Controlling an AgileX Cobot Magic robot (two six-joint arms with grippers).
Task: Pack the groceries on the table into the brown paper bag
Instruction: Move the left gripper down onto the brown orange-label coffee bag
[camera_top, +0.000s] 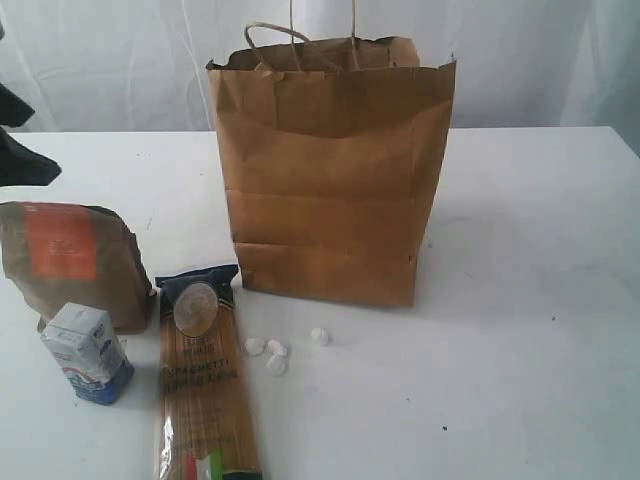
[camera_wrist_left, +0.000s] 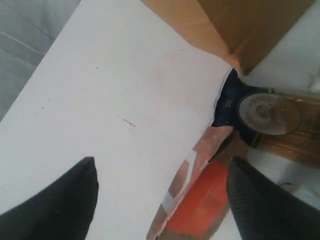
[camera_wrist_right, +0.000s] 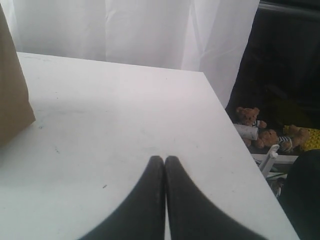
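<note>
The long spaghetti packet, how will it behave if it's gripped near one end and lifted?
The spaghetti packet shows straight dry strands through clear film, so it probably stays fairly stiff, though the strands may snap if bent. Being long and narrow, it would likely tilt from an end grip. The glossy film looks slippery.

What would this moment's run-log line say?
left gripper open, empty | right gripper shut, empty | tall brown paper bag upright | orange-labelled brown pouch, small blue-white carton, long spaghetti packet on white tabletop
</note>
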